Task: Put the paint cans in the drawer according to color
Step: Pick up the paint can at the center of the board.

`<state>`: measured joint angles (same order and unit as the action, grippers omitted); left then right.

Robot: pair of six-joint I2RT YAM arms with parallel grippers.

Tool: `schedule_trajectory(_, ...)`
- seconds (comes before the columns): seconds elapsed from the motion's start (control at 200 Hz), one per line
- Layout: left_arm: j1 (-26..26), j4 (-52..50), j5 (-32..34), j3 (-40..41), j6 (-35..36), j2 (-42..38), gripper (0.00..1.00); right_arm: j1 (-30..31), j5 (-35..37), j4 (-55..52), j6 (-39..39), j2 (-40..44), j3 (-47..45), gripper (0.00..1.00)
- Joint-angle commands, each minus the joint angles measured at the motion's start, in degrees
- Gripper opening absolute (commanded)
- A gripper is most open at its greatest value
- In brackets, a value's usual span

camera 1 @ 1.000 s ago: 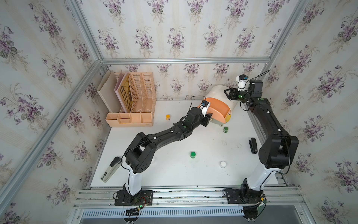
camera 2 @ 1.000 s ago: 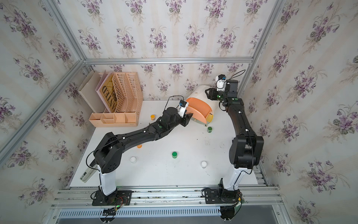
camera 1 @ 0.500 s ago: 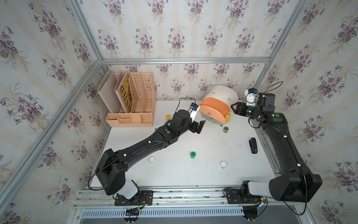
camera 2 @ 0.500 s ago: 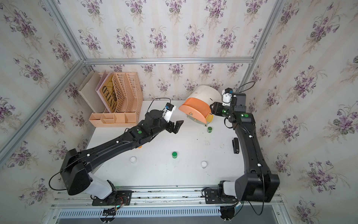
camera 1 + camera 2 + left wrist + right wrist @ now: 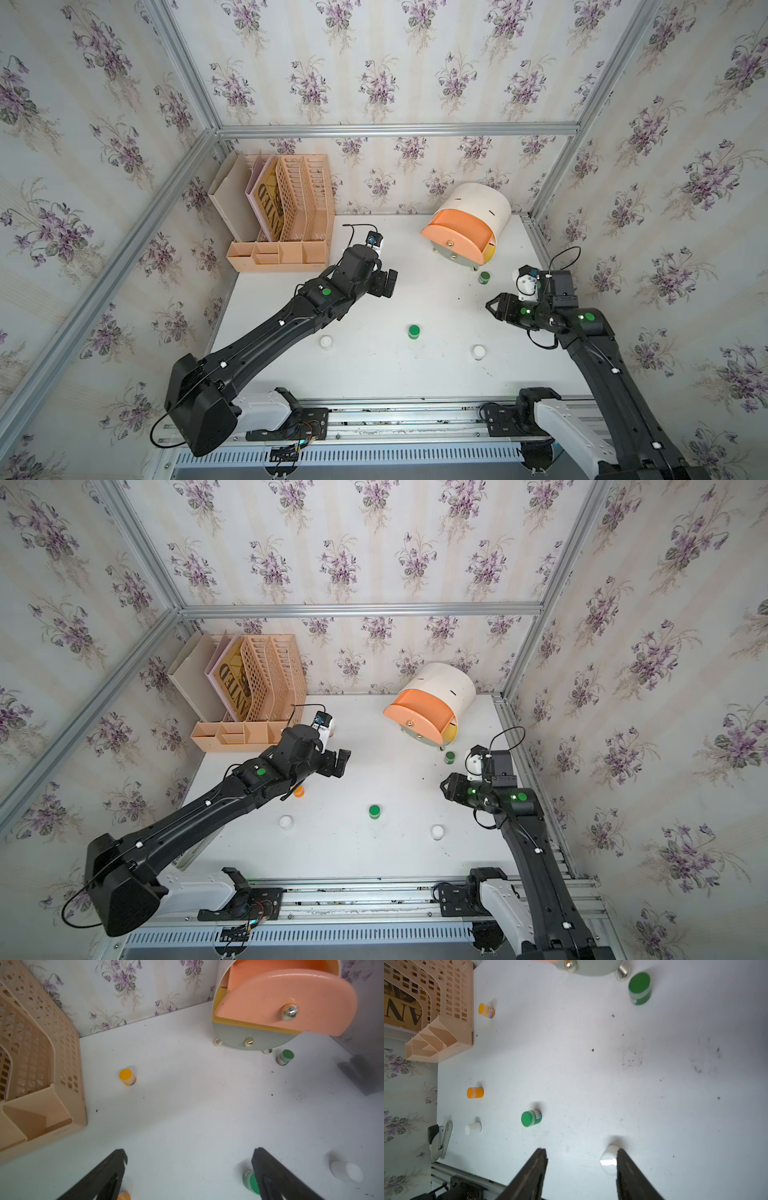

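Reading "NTED": board (image 5: 231, 680) in rack (image 5: 279, 675)

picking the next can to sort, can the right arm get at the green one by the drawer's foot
Probably yes. The green can stands upright on bare table ahead of the right gripper, whose jaws are open and empty. Only the drawer foot right beside it could crowd the grasp.

Six paint cans (image 5: 531, 1118) outside drawer (image 5: 459, 237) (peach tier open).
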<state>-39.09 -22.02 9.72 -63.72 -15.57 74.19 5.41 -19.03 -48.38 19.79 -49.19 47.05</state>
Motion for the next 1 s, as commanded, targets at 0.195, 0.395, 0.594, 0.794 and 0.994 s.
schedule_trajectory(0.195, 0.3, -6.6, -0.9, 2.4, -2.6, -2.1, 0.99, 14.0, 12.7, -6.1, 14.9, -0.9, -4.8, 0.56)
schedule_trajectory(0.395, 0.3, -6.6, -1.7, 4.6, -2.2, -3.2, 0.99, 16.1, 12.7, -3.5, 17.7, -2.7, -9.0, 0.53)
schedule_trajectory(0.594, 0.3, -6.6, -2.3, 5.5, -1.6, -3.1, 0.99, 16.8, 11.7, 2.0, 18.4, -7.1, -11.4, 0.49)
schedule_trajectory(0.794, 0.3, -5.6, -2.5, 6.9, -1.6, -3.9, 0.99, 18.5, 12.1, 3.6, 18.6, -11.6, -11.5, 0.46)
schedule_trajectory(0.994, 0.3, -4.9, -2.3, 8.3, -1.6, -4.4, 0.99, 19.2, 13.9, 3.0, 18.2, -14.5, -11.4, 0.49)
